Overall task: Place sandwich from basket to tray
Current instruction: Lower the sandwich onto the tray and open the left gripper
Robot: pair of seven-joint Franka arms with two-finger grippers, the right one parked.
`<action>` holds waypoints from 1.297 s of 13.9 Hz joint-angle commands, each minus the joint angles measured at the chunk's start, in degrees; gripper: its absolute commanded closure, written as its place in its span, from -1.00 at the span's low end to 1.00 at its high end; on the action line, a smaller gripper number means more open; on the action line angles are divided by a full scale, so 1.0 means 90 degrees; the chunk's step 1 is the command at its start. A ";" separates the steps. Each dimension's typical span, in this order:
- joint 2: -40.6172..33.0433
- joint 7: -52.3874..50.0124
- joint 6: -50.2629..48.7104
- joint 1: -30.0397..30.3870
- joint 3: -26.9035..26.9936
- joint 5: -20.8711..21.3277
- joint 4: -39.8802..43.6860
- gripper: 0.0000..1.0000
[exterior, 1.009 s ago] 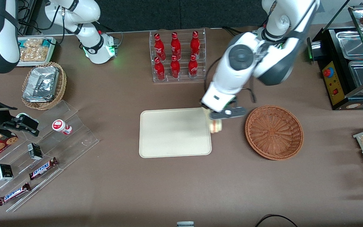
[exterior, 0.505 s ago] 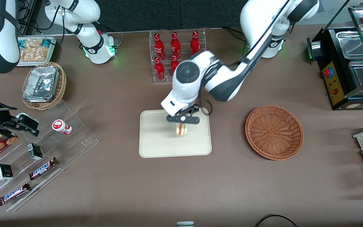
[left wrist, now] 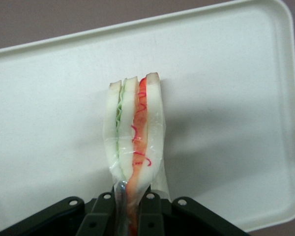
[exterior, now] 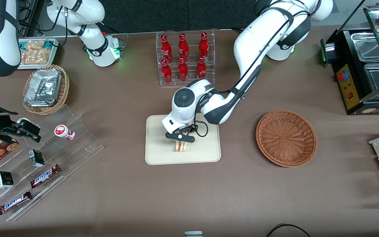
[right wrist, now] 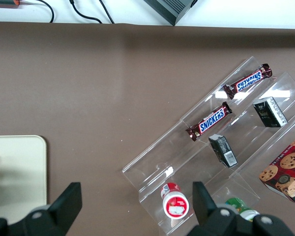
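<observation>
— Sandwich [left wrist: 133, 129] location, please?

— Over the cream tray [exterior: 156, 154], held on edge with its cut face turned toward the front camera. In the left wrist view the white bread slices stand side by side, green filling in one seam, red in the next, clear wrap around them.

— And the left gripper [exterior: 180, 138]?

— Low above the tray's middle, fingers [left wrist: 102, 214] clamped on the narrow end of the sandwich. I cannot tell whether the sandwich touches the tray surface.

— The wicker basket [exterior: 286, 138]?

— Toward the working arm's end of the table, well apart from the tray, nothing in it.

— Anything close by?

— A clear rack of red cola bottles [exterior: 185, 57], farther from the front camera than the tray.
</observation>
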 commanded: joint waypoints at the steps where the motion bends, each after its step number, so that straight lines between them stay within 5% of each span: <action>1: 0.0257 -0.0339 -0.0047 -0.0200 0.0145 0.0143 0.0394 0.85; 2: 0.0296 -0.0388 0.0060 -0.0191 0.0145 0.0143 0.0385 0.68; 3: 0.0297 -0.0398 0.0099 -0.0191 0.0145 0.0134 0.0384 0.05; 4: 0.0258 -0.0418 0.0090 -0.0191 0.0145 0.0134 0.0375 -0.99; 8: -0.0141 -0.0604 -0.0094 0.0091 0.0116 -0.0090 0.0375 -1.00; 12: -0.1164 0.0193 -0.1030 0.0706 0.0077 -0.0851 0.0035 -1.00; 18: -0.3937 0.2147 -0.1561 0.2433 0.0077 -0.1750 -0.2628 -0.99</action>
